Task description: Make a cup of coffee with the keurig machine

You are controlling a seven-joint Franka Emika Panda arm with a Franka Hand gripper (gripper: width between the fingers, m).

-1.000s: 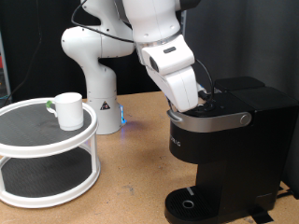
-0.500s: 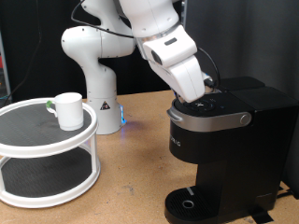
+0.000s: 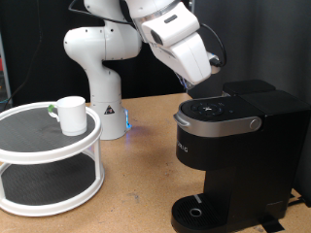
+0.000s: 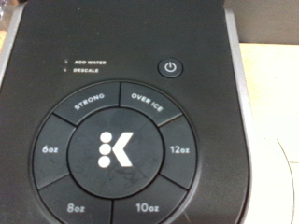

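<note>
Hanging in the air above the keurig machine (image 3: 233, 146), the gripper (image 3: 201, 85) is at the end of the white arm (image 3: 175, 34), a little over the lid and not touching it. Its fingers are dark against a dark background in the exterior view, so I cannot tell if they are spread or pressed together. Nothing is seen between them.

The machine stands on the brown table (image 3: 136, 209), at the exterior view's right. Its lid is closed, and the silver-grey handle (image 3: 219, 123) goes along the front edge of the lid. Low at the front is the round drip base (image 3: 199, 212), and no vessel stands on it.

The wrist view looks straight down on the top of the machine. There is a ring of buttons (image 4: 117, 151) around a white K sign, with the labels STRONG, OVER ICE, 6oz, 8oz, 10oz and 12oz. A power button (image 4: 169, 67) is above the ring, and the small words ADD WATER and DESCALE are near it. The fingers do not show in this view.

The cup (image 3: 70, 115) is well apart from the machine, at the exterior view's left. It stands upright on the upper level of a white round two-level shelf (image 3: 49, 160).
</note>
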